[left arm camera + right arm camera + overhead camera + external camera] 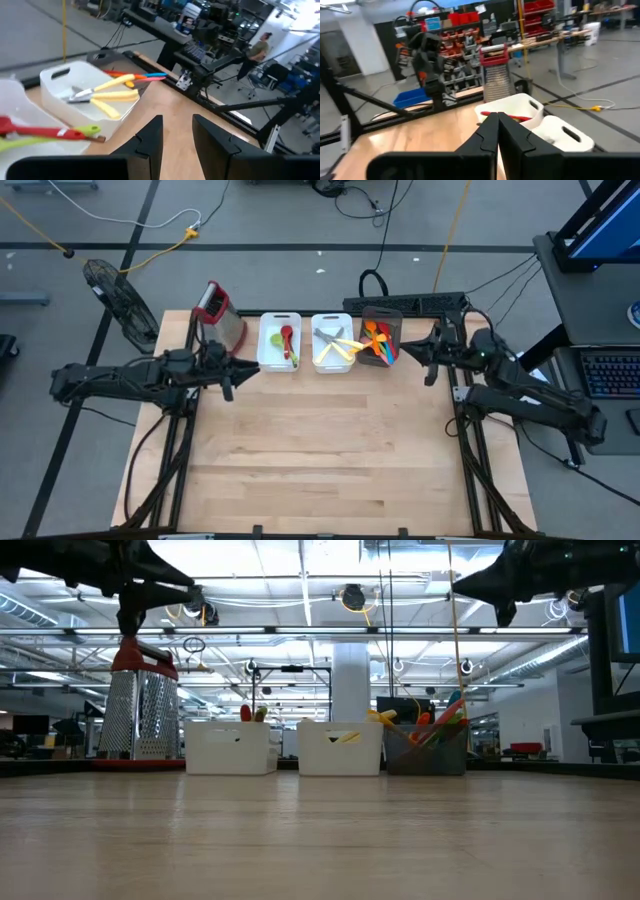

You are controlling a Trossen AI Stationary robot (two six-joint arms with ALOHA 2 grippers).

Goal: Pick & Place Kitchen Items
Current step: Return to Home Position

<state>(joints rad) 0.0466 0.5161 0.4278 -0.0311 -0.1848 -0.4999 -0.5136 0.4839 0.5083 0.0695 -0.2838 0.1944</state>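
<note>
We are finding no utensil loose on the table [320, 450]. As far as the high view shows, everything is sitting in the row of bins at 12 o'clock. The spoons [287, 340], red and green, are lying in the left bin [264, 330]. The yellow-handled pieces [340, 348] are lying in the middle bin [333, 317], and the orange, blue and pink lot [378, 343] is standing in the dark bin [382, 310]. Handles are overlapping, so we are judging the sorting probably done rather than counting it.

Our left gripper [177, 131], at 10 o'clock near the grater [215, 310], is hanging narrowly parted and empty. Our right gripper [497, 131], at 2 o'clock near the dark bin, is pinched closed on nothing. Only parking both arms is remaining.
</note>
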